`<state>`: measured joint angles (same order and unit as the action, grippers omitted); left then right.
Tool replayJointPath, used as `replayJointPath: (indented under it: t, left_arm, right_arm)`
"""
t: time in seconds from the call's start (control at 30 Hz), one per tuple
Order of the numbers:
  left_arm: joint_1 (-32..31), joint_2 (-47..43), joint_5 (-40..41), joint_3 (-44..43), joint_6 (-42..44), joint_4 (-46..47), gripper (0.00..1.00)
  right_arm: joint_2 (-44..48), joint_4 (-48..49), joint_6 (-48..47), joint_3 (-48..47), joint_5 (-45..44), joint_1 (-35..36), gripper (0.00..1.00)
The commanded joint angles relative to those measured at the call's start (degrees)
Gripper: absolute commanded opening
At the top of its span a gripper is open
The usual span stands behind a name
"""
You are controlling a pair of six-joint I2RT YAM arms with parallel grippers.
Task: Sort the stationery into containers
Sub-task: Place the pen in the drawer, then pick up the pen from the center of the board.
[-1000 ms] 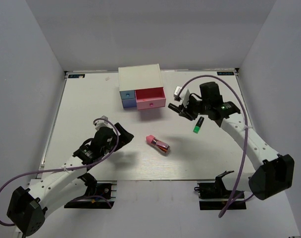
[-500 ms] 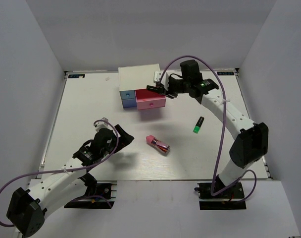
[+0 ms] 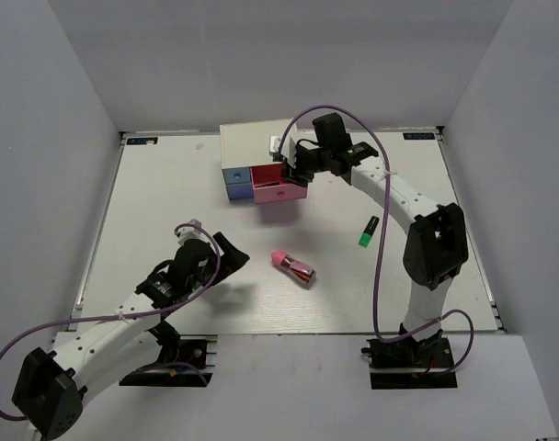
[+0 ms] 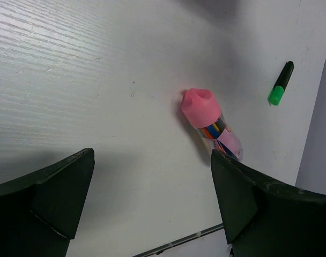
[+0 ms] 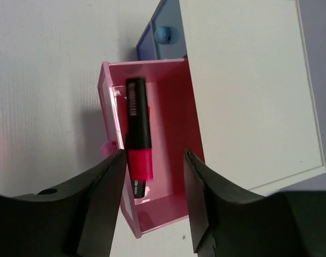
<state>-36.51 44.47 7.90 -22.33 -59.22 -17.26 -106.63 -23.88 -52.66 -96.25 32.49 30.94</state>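
The white cabinet [image 3: 258, 141] stands at the back with its pink drawer [image 3: 281, 192] pulled out, next to a blue drawer [image 3: 233, 176]. My right gripper [image 3: 292, 170] hangs over the pink drawer. In the right wrist view its jaws [image 5: 153, 154] stand apart around a black marker with a magenta end [image 5: 137, 134], which lies along the pink drawer's [image 5: 179, 123] left wall. A pink-capped tube [image 3: 293, 265] and a green-ended marker [image 3: 369, 231] lie on the table. My left gripper [image 3: 221, 249] is open and empty, short of the tube [image 4: 210, 122].
The green-ended marker [image 4: 280, 83] lies beyond the tube in the left wrist view. A blue knob [image 5: 163, 35] marks the neighbouring drawer. The cabinet's white top [image 5: 243, 85] sits right of the open drawer. Grey walls enclose the table on three sides.
My right arm swung left from near the green-ended marker to above the pink drawer, carrying the magenta-ended marker, and its jaws have widened. The left arm has stayed put.
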Motion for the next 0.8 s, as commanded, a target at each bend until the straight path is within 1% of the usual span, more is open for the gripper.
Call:
replayJointPath:
  t: [0.0,0.03,0.17,0.23,0.27,0.3,0.37,0.43,0.5,0.53,0.57,0.6,0.63,0.67,0.7,0.73,0.77]
  left_arm:
    - [-0.1,-0.7,-0.5,-0.2,-0.2,1.2,0.99]
    - [-0.1,-0.7,-0.5,-0.2,-0.2,1.2,0.99]
    - [-0.1,0.4,-1.0,-0.2,-0.2,1.7,0.99]
    - [-0.1,1.1,-1.0,-0.2,-0.2,1.7,0.99]
    - [-0.1,1.1,-1.0,-0.2,-0.2,2.2,0.99]
    - [-0.1,1.1,-1.6,-0.2,-0.2,2.2,0.99]
    - [-0.1,1.1,-1.6,0.3,-0.2,2.8,0.99]
    - [-0.1,1.6,-2.1,0.9,-0.2,4.2,0.99]
    - [-0.1,1.6,-2.6,1.4,-0.2,5.6,0.92]
    - [-0.1,1.6,-3.3,1.4,-0.2,6.4,0.88]
    - [-0.1,2.1,-4.2,1.9,0.3,8.3,0.82]
    - [-0.1,2.1,-4.2,1.9,0.3,9.1,0.63]
    - [-0.1,2.1,-4.9,2.5,0.3,9.6,0.53]
    - [-0.1,2.1,-4.9,2.5,0.9,10.3,0.44]
    - [-0.1,2.6,-5.4,2.5,0.9,10.3,0.33]
    - [-0.1,2.6,-5.4,2.5,1.6,10.3,0.33]
    - [-0.1,3.3,-6.0,2.5,1.6,10.3,0.33]
  right_arm:
    - [-0.2,1.6,0.1,-2.5,-1.3,0.4,0.55]
    - [-0.2,2.0,0.8,-2.6,-1.8,0.4,0.57]
    - [0.5,2.3,2.0,-3.2,-2.0,-0.1,0.57]
    - [1.6,2.0,2.6,-3.3,-1.2,-0.2,0.43]
    - [2.7,1.9,2.8,-3.6,-0.6,-0.3,0.34]
    - [3.9,1.0,3.0,-3.6,-0.3,-0.6,0.15]
    - [5.5,0.6,2.6,-2.3,0.7,-1.0,0.0]
    - [9.1,-1.4,0.2,0.2,1.1,-1.1,0.0]
    - [12.5,-2.9,-2.1,4.0,1.6,-1.7,0.0]
    - [13.4,-5.7,-3.9,4.9,1.4,-1.8,0.0]
    - [14.9,-7.0,-4.8,6.0,1.3,-2.5,0.0]
    - [16.7,-7.8,-6.5,9.5,0.7,-2.6,0.0]
    - [18.5,-9.7,-7.0,10.6,-0.1,-2.9,0.0]
    - [19.3,-11.4,-7.6,13.3,-0.5,-3.4,0.06]
    - [20.6,-11.9,-8.6,16.7,-2.8,-4.0,0.11]
    - [24.3,-12.2,-10.3,18.4,-3.5,-4.7,0.17]
    - [25.7,-12.1,-11.0,22.6,-4.3,-5.0,0.32]
